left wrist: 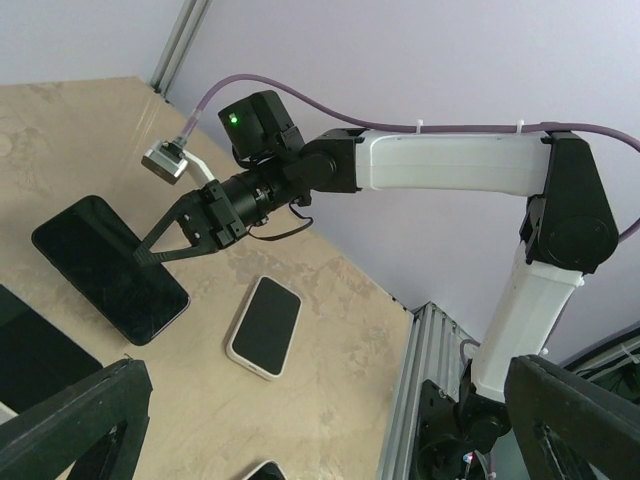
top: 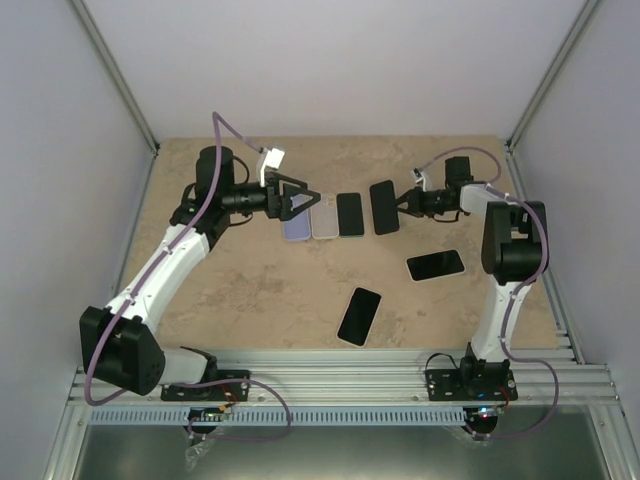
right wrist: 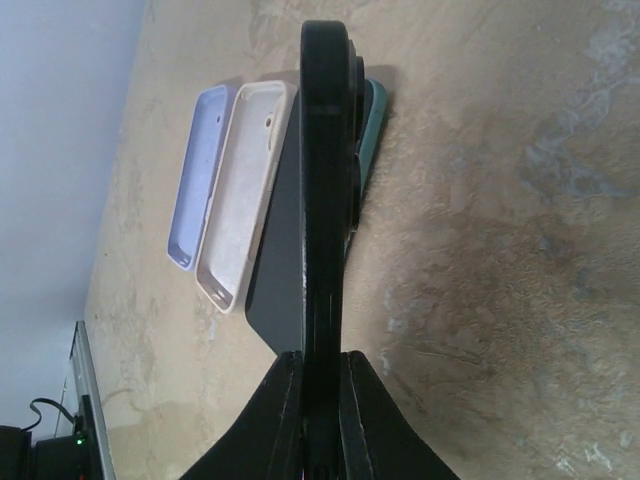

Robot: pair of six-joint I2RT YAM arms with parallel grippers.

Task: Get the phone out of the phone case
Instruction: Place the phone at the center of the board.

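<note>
My right gripper [top: 402, 208] is shut on a black phone [top: 384, 207], holding it by the middle of one long side a little above the table. In the right wrist view that phone [right wrist: 325, 180] shows edge-on between the closed fingers [right wrist: 285, 400]; I cannot tell whether a case is on it. Beside it lies a dark phone in a teal case [right wrist: 372, 120]. My left gripper [top: 310, 203] hangs open over the lavender case [top: 295, 225], holding nothing. Its wrist view shows the wide-apart fingers [left wrist: 70, 420] and the right arm's black phone [left wrist: 105, 265].
An empty lavender case [right wrist: 200, 180] and an empty beige case [right wrist: 245, 190] lie side by side beside the teal one [top: 350, 213]. A phone in a white case [top: 436, 265] lies at the right, a black phone [top: 359, 315] nearer the front. Grey walls enclose the table.
</note>
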